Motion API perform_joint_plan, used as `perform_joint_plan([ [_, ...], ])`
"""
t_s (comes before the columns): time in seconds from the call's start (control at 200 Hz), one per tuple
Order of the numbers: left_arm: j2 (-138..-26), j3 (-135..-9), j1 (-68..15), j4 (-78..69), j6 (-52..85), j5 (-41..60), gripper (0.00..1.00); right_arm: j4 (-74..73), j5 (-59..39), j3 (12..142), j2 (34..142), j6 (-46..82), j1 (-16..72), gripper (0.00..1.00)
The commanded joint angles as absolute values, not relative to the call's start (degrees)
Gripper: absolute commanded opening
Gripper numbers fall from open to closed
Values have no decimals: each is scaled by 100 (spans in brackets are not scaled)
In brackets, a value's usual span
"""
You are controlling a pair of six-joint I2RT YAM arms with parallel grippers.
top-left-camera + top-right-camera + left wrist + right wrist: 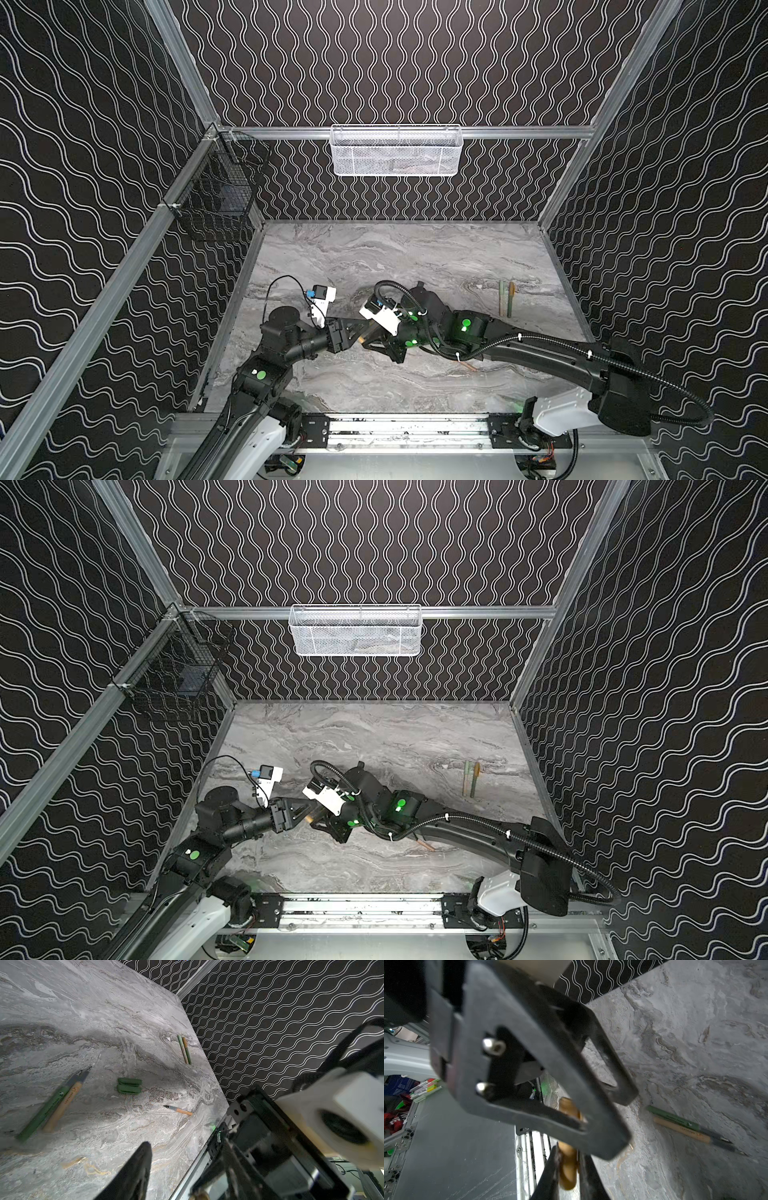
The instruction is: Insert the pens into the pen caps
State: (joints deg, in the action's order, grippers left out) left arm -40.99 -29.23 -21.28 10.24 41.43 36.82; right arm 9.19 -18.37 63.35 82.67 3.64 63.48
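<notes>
My right gripper [568, 1153] is shut on a stubby orange pen cap [568, 1169]; whether a pen sits in it is hidden. In both top views the two grippers meet at mid-table, with the orange cap [363, 338] between them. My left gripper [187, 1147] straddles the same cap, its blurred jaws still apart. On the marble lie an uncapped green pen [43, 1113] beside an orange pen [62, 1105], two green pen caps [129, 1085] and another uncapped orange pen [179, 1110]. Two capped pens [507, 297] lie side by side near the right wall.
A white mesh basket [395, 151] hangs on the back wall and a black wire basket [216, 195] on the left wall. Patterned walls close in the table [415, 257] on three sides. A metal rail [407, 428] runs along the front edge.
</notes>
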Motion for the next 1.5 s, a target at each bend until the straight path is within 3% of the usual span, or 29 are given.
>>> perform_joint_plan([
  [0.0,-4081,-2917,-2126,744,4186,3790,44,477,-1378,6386,8261,458,6419,17],
  [0.12,-4025,-2937,-2126,835,4149,3736,25,320,-1096,6407,8307,568,6521,16],
  [0.26,-4025,-2905,-2125,758,4202,3777,18,167,-826,6435,8351,665,6605,16],
  [0.425,-4079,-2901,-2127,673,4214,3821,0,62,-682,6492,8460,745,6679,17],
  [0.536,-4056,-3044,-2118,950,4020,3653,0,37,-657,6509,8529,837,6680,21],
  [0.611,-4050,-3352,-2117,1614,3610,3269,0,38,-620,6472,8526,967,6674,31],
  [0.676,-4115,-3763,-2118,2369,3173,2691,0,85,-413,6409,8470,1125,6633,41],
  [0.861,-4502,-4937,-2116,4171,2314,766,0,273,-568,6203,8558,1687,6153,56],
  [0.971,-4506,-5308,-2118,4601,2072,-81,0,529,-810,6322,8980,2092,5791,58],
  [1.186,-4115,-5209,-2116,4452,1702,11,0,685,-1262,6840,10070,2217,5423,59],
  [1.496,-3541,-4971,-2118,4221,1710,19,0,1411,-1586,8159,11567,2083,5228,67],
])
